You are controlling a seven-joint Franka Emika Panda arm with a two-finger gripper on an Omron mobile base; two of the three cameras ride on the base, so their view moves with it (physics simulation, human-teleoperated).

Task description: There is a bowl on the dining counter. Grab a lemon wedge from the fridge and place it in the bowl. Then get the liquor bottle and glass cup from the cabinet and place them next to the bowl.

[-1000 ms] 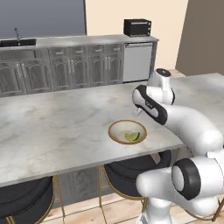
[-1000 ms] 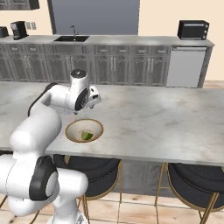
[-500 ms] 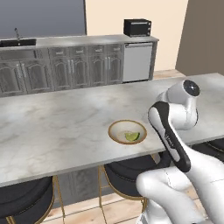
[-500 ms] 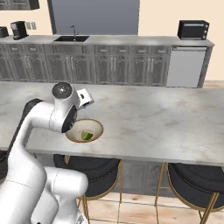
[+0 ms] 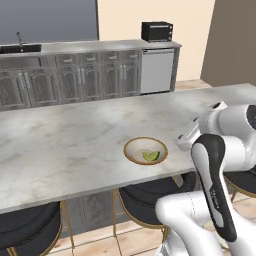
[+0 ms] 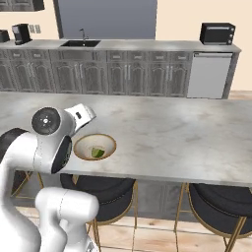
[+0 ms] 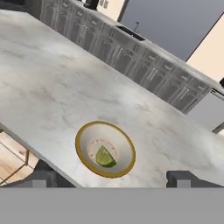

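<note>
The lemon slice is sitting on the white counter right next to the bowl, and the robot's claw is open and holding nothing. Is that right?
Not quite. The lemon wedge lies inside the bowl, not beside it on the dining counter; the hand view shows it resting in the bowl's bottom. The rest is right: the claw is open and holding nothing.

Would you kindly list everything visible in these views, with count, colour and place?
bowl: one, pale with gold rim, on the dining counter near its front edge.
lemon wedge: one, yellow-green, inside the bowl.
dining counter: one, white marble with grey veins.
stools: several, black with gold legs, under the counter.
base cabinets: a grey row along the back wall.
sink: one, dark, in the back worktop.
microwave: one, black, on the worktop's right end.
coffee machine: one, black, at the left.
end effector: open, set back from the bowl.
</note>
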